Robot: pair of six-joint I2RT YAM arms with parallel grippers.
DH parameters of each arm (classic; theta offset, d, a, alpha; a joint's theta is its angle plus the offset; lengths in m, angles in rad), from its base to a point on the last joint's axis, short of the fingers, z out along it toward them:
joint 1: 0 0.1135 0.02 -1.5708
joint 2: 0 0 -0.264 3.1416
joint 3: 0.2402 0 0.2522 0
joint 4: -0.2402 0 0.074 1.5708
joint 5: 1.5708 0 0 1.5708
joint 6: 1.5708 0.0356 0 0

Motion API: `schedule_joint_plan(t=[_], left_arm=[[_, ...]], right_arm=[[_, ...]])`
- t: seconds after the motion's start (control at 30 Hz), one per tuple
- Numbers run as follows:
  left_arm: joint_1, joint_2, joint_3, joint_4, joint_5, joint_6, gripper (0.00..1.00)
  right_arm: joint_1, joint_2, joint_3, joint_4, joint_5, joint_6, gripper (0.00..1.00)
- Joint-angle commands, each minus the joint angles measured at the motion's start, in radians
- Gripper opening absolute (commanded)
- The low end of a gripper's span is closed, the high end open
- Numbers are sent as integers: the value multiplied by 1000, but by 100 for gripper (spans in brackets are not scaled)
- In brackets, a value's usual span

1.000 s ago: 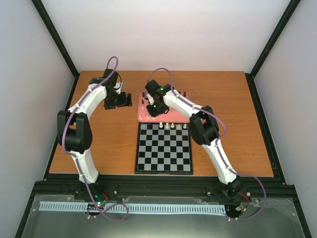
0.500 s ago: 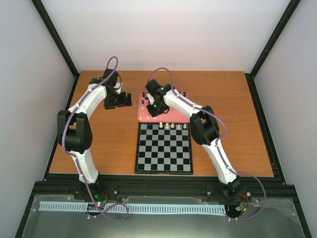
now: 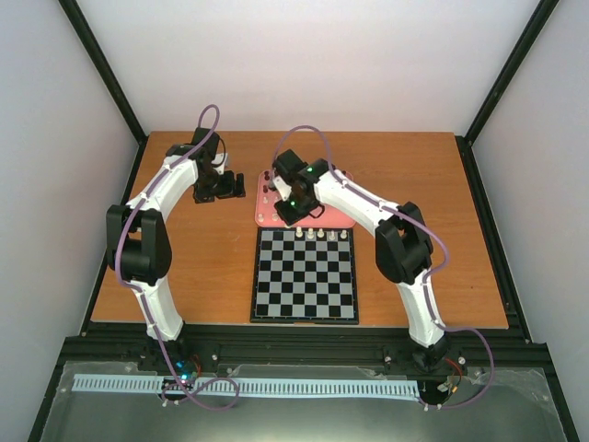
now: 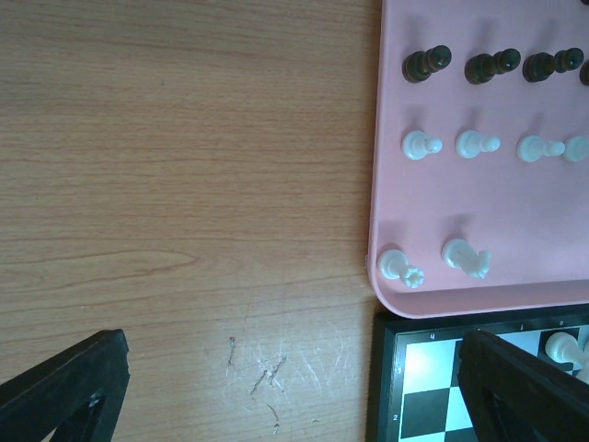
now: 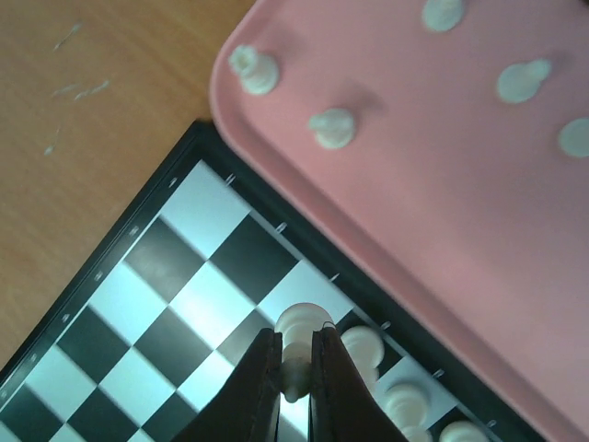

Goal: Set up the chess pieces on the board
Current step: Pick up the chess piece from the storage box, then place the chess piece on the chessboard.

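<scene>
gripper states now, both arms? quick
Left gripper: open, nothing between its fingers.
Right gripper: closed on a white chess piece, above the board.

We record:
- board (image 3: 305,274): black and pale-grey checks, thin black border, tiny white marks along the edge.
- tray (image 4: 515,230), beyond the board: plain pink.
- cream-white pieces (image 4: 421,145) and dark brown-black pieces (image 4: 426,63), on that tray.
- surface (image 4: 184,166), under the board: orange-brown wood grain, pale scratches.
- right tool (image 5: 294,354), over the board: dark brown-black, a cream-white piece (image 5: 302,322) at its tips.
- left tool (image 4: 294,354), left of the board: black.
- arms (image 3: 156,198): white shells, black joints.
- cables (image 3: 210,115): purple.
</scene>
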Motion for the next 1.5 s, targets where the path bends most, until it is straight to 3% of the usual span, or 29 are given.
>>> schedule_joint_plan(t=[0.0,1.47], left_arm=[[1,-38,2,7,4,-10,100],[1,-77,-40,21,-5,-8,100]], right_arm=[[35,-36,-68,17,-12,-23,3],[51,40,-106,78,60,-5,4]])
